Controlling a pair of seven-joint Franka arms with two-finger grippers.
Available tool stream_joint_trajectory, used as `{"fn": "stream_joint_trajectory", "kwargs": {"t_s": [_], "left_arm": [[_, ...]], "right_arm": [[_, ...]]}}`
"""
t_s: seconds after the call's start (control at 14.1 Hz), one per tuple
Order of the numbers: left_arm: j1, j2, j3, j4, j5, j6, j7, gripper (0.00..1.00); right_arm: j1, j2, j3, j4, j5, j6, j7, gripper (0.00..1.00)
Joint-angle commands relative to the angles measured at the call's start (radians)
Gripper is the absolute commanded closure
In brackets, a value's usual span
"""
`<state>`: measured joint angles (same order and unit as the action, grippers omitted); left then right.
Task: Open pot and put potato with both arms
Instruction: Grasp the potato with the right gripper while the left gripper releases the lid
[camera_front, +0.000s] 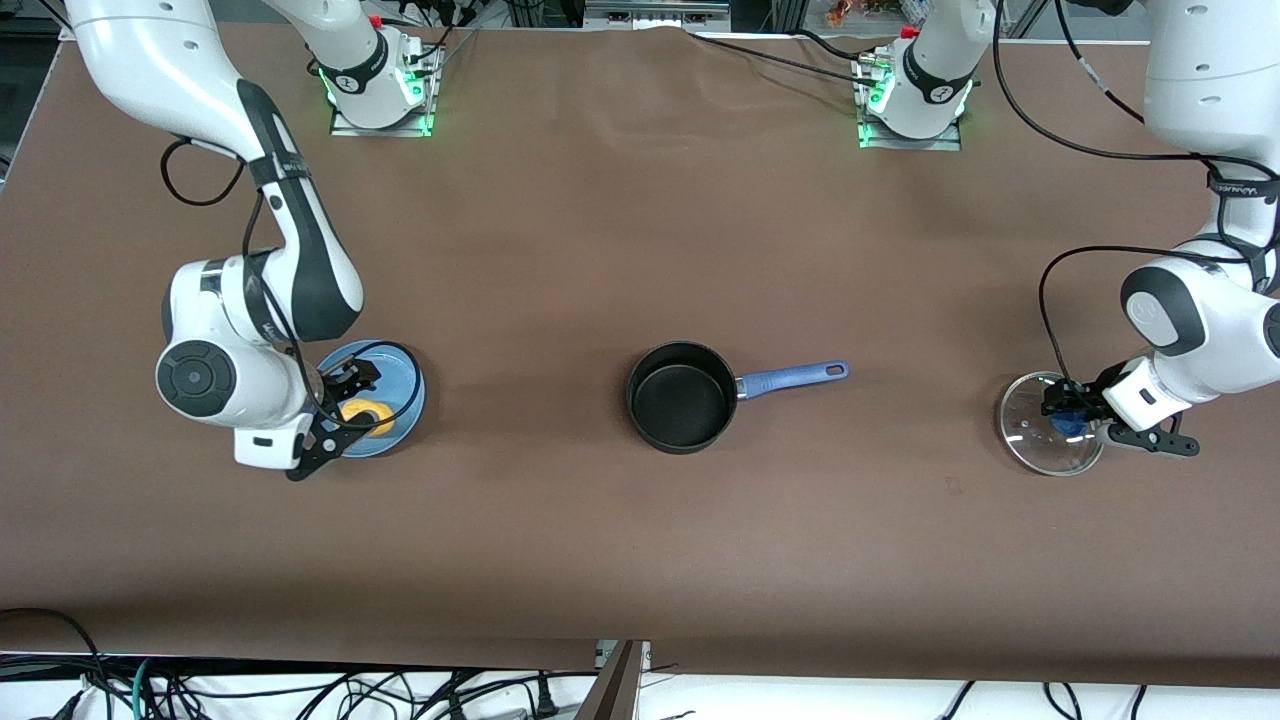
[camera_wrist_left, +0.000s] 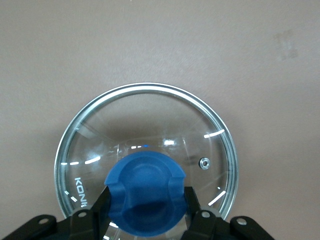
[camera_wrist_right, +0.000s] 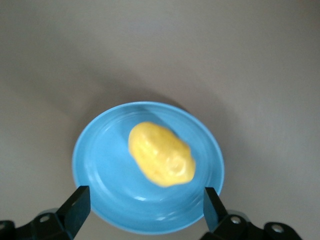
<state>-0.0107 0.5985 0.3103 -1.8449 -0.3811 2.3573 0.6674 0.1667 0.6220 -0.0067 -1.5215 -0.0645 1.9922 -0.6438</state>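
pot (camera_front: 681, 397) handle toward left arm's end

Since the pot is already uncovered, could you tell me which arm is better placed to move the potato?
The right: its open gripper hangs over the potato on the blue plate; the left gripper is shut on the lid.

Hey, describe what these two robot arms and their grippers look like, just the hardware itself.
Both arms are glossy white jointed tubes with dark grey joint sections and round grey caps. Loose black cables loop along each. Green lights glow at both bases. The left gripper and right gripper are black, with flat black fingers and screw holes on their mounts.
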Motion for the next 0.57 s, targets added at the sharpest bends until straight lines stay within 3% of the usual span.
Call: {"fn": "stream_joint_trajectory", "kwargs": {"t_s": [0.0,0.14,0.28,0.5], "left_arm": [[-0.002,-0.018,-0.007,0.019,-0.025,-0.009,0.025,0.0],[-0.008,-0.06,-0.007,0.08,0.04,-0.126,-0.005,0.0],[-0.009,-0.086,-0.014,0.217,0.137,-0.333,-0.153,0.0],[-0.006,-0.169,-0.129,0.348,0.295,-0.588,-0.444,0.0]], "right_arm": [[-0.016,0.034,0.005,0.003,-0.006,0.066,-0.216,0.0],[-0.029,0.038,0.005,-0.029,-0.005,0.115,-0.279,0.01],[-0.032,0.039,0.005,-0.066,0.006,0.143,-0.29,0.0],[-0.032,0.027,0.005,-0.155,0.06,0.194,-0.292,0.0]]}}
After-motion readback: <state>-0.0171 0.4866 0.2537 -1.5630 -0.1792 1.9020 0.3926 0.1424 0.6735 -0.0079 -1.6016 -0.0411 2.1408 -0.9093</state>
